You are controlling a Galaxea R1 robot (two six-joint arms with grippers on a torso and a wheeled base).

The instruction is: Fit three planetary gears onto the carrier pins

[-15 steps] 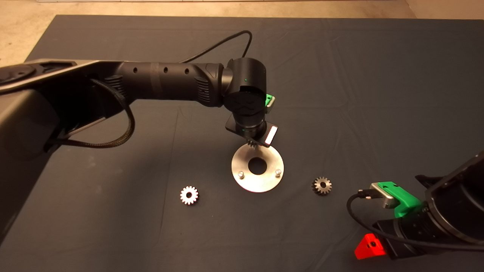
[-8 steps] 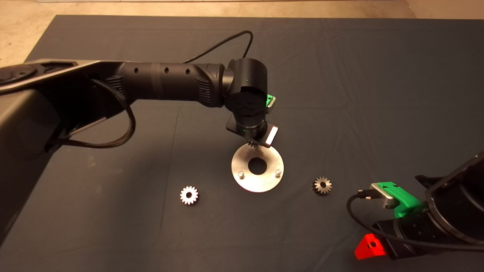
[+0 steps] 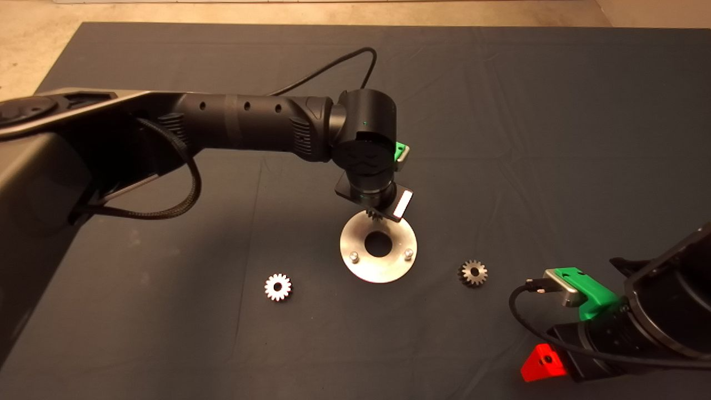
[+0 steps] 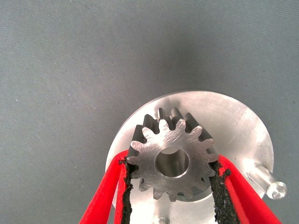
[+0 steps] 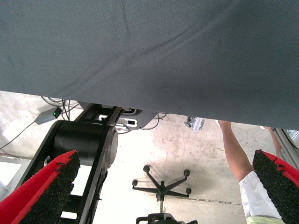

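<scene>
My left gripper is shut on a planetary gear, its red fingers pressing the gear's two sides. It holds that gear over the far part of the round shiny plate, just above the plate. Two carrier pins stand bare on the plate's near side; one pin shows beside the held gear. The far pin is hidden under the gripper. Two more gears lie flat on the mat, one left of the plate and one right of it. My right gripper is parked open at the lower right.
The left arm reaches in across the mat from the left. In the right wrist view, past the mat's edge, the floor shows a chair base and a person's leg.
The left gripper with its gear has shifted slightly right and toward the plate. Both loose gears and the right arm stayed put.
</scene>
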